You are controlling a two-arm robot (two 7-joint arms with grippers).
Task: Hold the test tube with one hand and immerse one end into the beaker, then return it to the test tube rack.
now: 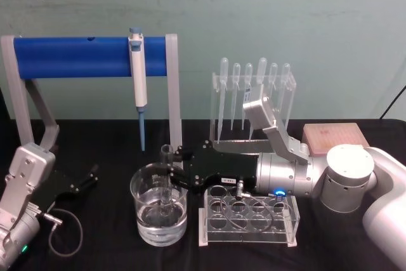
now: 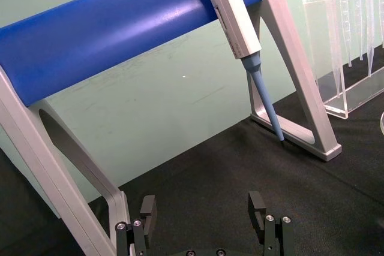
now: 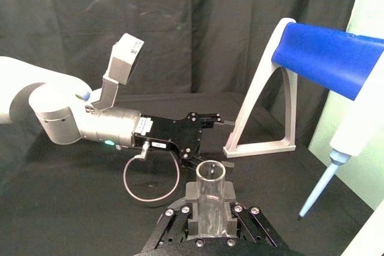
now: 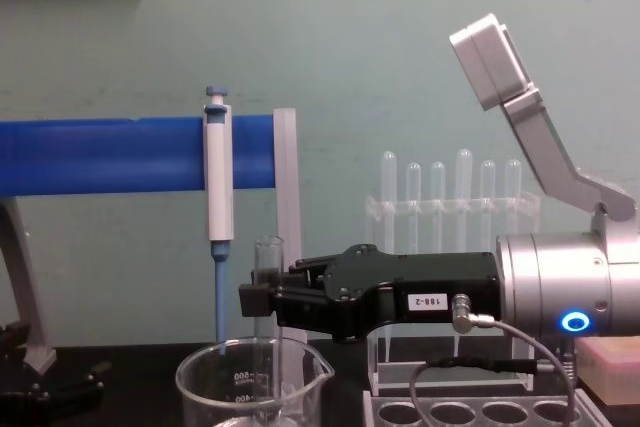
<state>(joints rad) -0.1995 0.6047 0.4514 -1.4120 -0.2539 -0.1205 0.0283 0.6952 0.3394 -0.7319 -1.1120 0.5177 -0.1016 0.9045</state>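
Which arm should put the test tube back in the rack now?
Right. The right gripper grips the test tube, upright in the beaker beside the rack; the left gripper lies open beyond the beaker.

Head camera: high, angled down. Chest: low, level, close. All four views share the blue cylindrical stand bar (image 1: 70, 57).

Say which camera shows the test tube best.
The chest view: side-on, the test tube stands upright in the right gripper, lower end inside the beaker. The head view shows it from above; the right wrist view looks into its open rim. The left gripper idles.
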